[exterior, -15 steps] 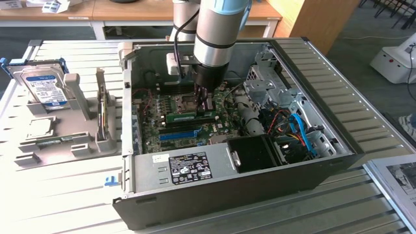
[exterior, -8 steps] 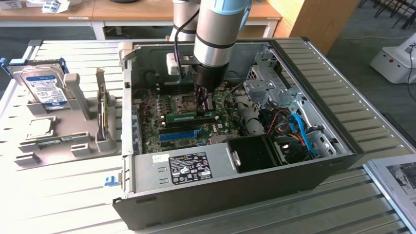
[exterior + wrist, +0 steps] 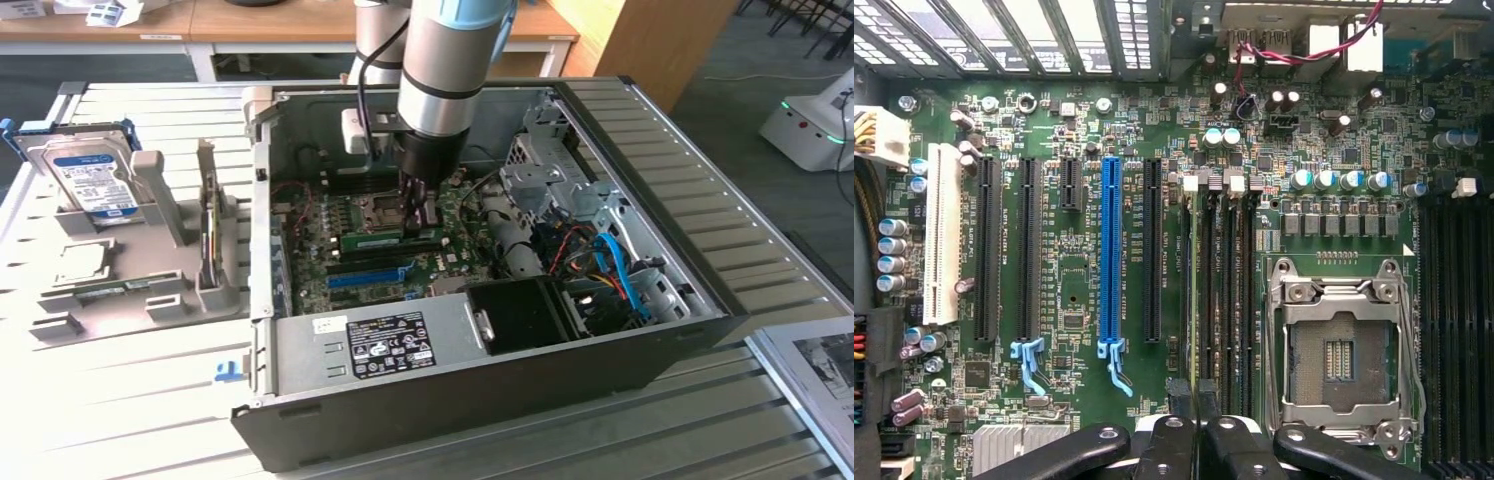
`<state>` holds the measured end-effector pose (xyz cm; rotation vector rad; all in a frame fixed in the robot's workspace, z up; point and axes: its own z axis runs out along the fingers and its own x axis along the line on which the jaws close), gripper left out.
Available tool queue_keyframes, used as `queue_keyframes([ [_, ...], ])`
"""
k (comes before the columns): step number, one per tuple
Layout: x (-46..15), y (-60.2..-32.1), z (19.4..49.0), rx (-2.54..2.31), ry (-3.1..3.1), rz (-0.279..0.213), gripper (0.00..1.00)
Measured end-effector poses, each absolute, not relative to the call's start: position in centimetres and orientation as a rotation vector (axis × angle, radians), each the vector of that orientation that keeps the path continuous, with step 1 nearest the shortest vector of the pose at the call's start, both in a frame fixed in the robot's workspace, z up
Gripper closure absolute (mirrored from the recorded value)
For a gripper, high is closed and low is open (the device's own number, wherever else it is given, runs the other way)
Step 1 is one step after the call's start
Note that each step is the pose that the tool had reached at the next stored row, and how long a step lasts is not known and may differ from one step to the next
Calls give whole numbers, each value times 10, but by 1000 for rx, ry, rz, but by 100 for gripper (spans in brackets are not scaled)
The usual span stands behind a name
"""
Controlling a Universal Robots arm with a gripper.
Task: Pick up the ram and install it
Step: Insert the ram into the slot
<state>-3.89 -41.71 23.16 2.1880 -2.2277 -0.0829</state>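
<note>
The ram (image 3: 384,239), a slim green stick with dark chips, stands on edge over the motherboard inside the open computer case (image 3: 694,300), just in front of the CPU socket (image 3: 376,208). My gripper (image 3: 423,222) reaches straight down from the arm and is shut on the stick's top edge, toward the end on the exterior view's right. In the wrist view my gripper (image 3: 1192,398) has its black fingertips (image 3: 1179,395) nearly together, lined up with the black memory slots (image 3: 1226,290) beside the CPU socket (image 3: 1341,350).
On the exterior view's left, a grey holder (image 3: 120,290) carries a silver-and-blue hard drive (image 3: 87,180) and a wider card on edge (image 3: 211,235). Inside the case are the power supply (image 3: 380,340), blue cables (image 3: 621,275) and a drive cage (image 3: 547,180). A blue expansion slot (image 3: 1111,260) lies nearby.
</note>
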Motion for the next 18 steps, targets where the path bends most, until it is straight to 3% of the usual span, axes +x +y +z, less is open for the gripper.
queue_keyframes([
  [18, -39, -417, 230, 2188, -2228, -83, 88],
])
